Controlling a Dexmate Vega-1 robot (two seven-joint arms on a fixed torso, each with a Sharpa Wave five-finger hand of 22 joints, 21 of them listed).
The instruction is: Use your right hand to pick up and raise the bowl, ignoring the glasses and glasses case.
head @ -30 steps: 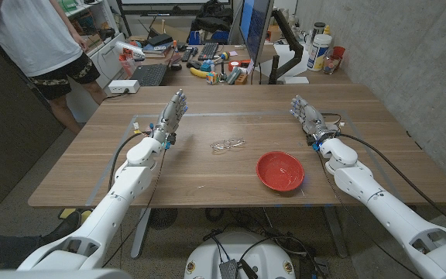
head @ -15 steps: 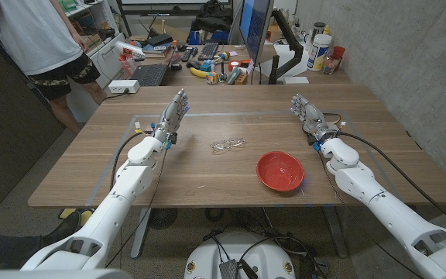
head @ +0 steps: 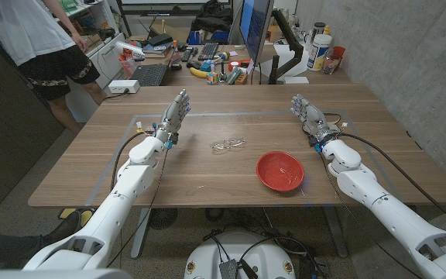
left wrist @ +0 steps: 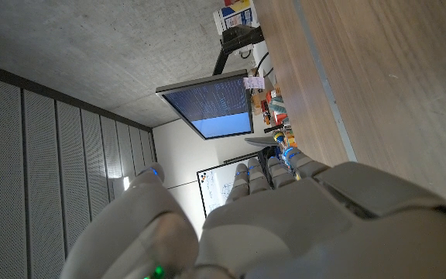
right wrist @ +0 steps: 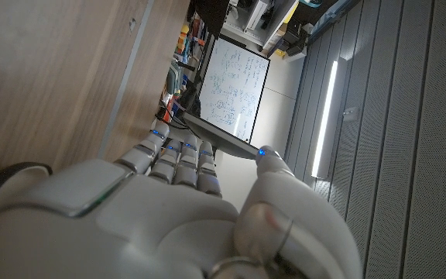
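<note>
We see both arms reaching forward from the near corners, elbows low, forearms angled inward. The left hand (head: 172, 116) is empty, fingers extended and close together, pointing away from the robot. The right hand (head: 307, 117) mirrors it on the opposite side, empty, fingers extended. The two hands are well apart. In the wrist views, each hand's (left wrist: 285, 225) (right wrist: 169, 217) palm faces its camera, fingers straight.
</note>
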